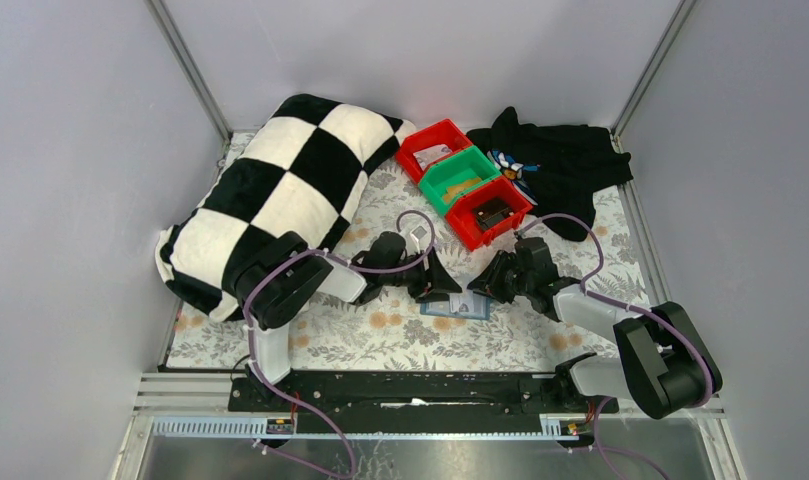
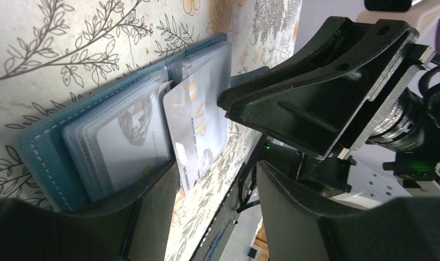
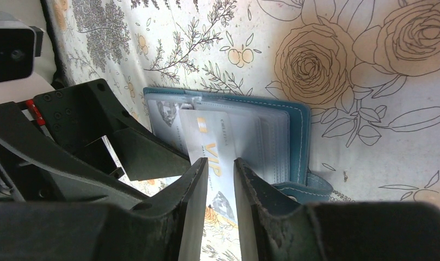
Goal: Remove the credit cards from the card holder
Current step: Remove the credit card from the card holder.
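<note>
Where the card holder is lying: we are seeing the card holder [image 3: 299, 136] spread open, lining upward, on the floral cloth [image 3: 370, 65] at mid-table, directly between our two grippers.
Credit cards: we are finding them in the holder's clear sleeves. A pale card with a grey emblem [image 2: 133, 141] is sitting fully tucked in one panel. The VIP card [image 3: 206, 136], pale with gold letters, is lying skewed over the other panel and is sticking out past the holder's edge onto the cloth.
Left gripper: we are keeping the left gripper [image 2: 217, 168] spread wide, with nothing caught between its fingers. One finger [image 2: 147, 217] is lying across the near edge of the panel with the tucked card; we cannot tell whether it is pressing down.
Right gripper: we are holding the right gripper [image 3: 220, 160] low over the VIP card, its fingers only a narrow slot apart, and the card's face is showing through that slot. The tips are meeting the card near the holder's edge; we cannot tell whether they are touching it.
Behind us: a checkered pillow [image 1: 280, 190] is lying at far left, two red bins [image 1: 490, 215] are flanking a green bin [image 1: 465, 180], and a black garment [image 1: 560, 165] is bunched at far right.
</note>
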Robot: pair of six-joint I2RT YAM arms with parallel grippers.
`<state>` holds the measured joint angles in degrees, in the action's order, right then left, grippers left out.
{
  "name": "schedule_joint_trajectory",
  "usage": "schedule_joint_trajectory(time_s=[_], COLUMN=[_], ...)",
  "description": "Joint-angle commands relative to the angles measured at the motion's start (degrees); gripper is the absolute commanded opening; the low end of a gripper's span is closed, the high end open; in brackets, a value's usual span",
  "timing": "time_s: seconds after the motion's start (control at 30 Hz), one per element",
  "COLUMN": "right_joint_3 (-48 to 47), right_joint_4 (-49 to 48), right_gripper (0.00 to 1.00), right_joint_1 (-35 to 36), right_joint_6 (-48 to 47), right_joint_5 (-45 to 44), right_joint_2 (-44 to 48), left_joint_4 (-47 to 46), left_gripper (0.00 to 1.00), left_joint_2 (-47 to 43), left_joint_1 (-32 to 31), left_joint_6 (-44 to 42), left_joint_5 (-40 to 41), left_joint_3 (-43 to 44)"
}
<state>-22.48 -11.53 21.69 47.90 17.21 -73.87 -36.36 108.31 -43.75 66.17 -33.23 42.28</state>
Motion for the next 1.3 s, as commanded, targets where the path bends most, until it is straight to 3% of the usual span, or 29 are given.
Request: schedule_joint_trajectory(time_s=[0.0,0.5,0.7,0.87,0.97,1.13,1.27], right_joint_3=[2.6,2.88,2.72,2.9,2.83,2.63,2.67], right_joint_4=[5.65,5.46,5.58,5.18,5.86,6.69,6.6], right_gripper=[0.32,0.32,0.32,0.32,0.33,0.33,0.33], right_joint_1=[-0.21,-0.35,-0.43,-0.42,-0.43,-0.45,-0.51], right_joint_6=[-1.14,-0.92,-1.1,-1.03,-1.07,-1.28,-1.32], right_joint_5=[-1.96,-1.95,-1.76,-1.21,-1.7,-2.42,-2.52], right_joint_2=[-1.55,-1.72,-1.79,-2.13,-1.39,-0.67,-0.98], left_joint_4=[-11.05,-14.01,-23.96,-24.46,-18.01,4.44,10.71], left_gripper=[0.6,0.63,0.63,0.63,0.63,0.67,0.7], left_joint_2=[1.72,-0.58,1.41,2.38,0.46,-4.71,-4.74], left_joint_1=[0.38,0.77,0.98,0.98,0.94,0.61,0.58], left_joint_6=[4.8,5.22,9.72,9.83,6.74,-2.92,-5.7], left_joint_5=[-2.88,-1.85,-3.58,-3.77,-1.84,6.37,7.85], left_joint_3=[-2.5,-4.09,-5.88,-5.72,-5.37,-1.46,1.11])
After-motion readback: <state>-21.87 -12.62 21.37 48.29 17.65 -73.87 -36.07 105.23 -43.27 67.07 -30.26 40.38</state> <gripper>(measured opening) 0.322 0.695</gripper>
